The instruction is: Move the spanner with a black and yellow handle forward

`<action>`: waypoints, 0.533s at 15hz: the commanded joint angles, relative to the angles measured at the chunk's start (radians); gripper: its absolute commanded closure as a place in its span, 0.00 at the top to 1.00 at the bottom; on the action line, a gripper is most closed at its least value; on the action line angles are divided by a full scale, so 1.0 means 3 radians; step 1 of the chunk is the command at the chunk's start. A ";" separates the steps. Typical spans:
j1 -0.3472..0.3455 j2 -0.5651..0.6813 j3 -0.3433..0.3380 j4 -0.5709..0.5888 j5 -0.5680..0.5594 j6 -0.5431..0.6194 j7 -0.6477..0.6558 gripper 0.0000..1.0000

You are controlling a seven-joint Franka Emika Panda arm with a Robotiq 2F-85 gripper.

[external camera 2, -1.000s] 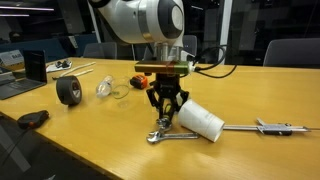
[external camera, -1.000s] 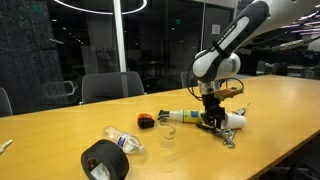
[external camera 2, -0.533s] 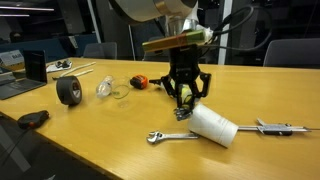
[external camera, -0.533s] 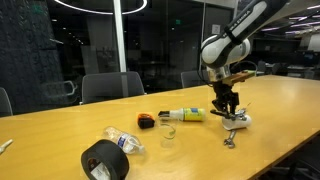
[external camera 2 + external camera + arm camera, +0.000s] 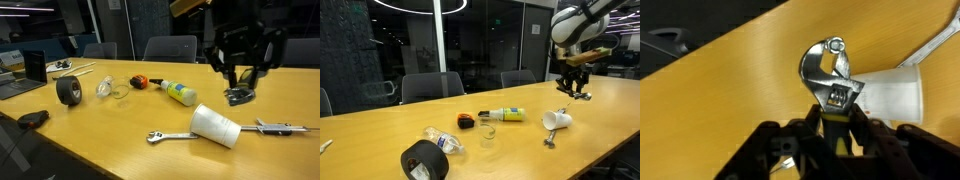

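Note:
My gripper (image 5: 574, 88) hangs high above the wooden table (image 5: 380, 135), shut on the spanner. It also shows in an exterior view (image 5: 240, 88). The spanner (image 5: 830, 78) has a silvery adjustable head that sticks out past the fingertips. Its black and yellow handle is clamped between the fingers in the wrist view. In an exterior view the spanner's head (image 5: 240, 97) points down, clear of the table. A white paper cup (image 5: 216, 126) lies on its side below, also in the wrist view (image 5: 890, 95).
An all-silver wrench (image 5: 170, 135) lies by the cup. A yellow-green tube (image 5: 180, 94), an orange tape measure (image 5: 139, 80), a crushed plastic bottle (image 5: 445, 140) and a black tape roll (image 5: 424, 160) sit further along. A metal tool (image 5: 280, 127) lies beyond the cup. Chairs stand behind the table.
The gripper has risen from the table beside the cup with the spanner in it. It has moved up and away from the cup and the silver wrench.

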 commanded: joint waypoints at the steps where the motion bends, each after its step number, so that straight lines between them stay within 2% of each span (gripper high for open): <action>1: -0.0212 -0.0254 -0.0040 -0.0173 -0.0240 0.0021 0.0434 0.15; 4: -0.0332 -0.0239 -0.0047 -0.0270 -0.0246 0.0051 0.0795 0.15; 8: -0.0335 -0.0165 0.0012 -0.0395 -0.0126 0.0071 0.1280 0.15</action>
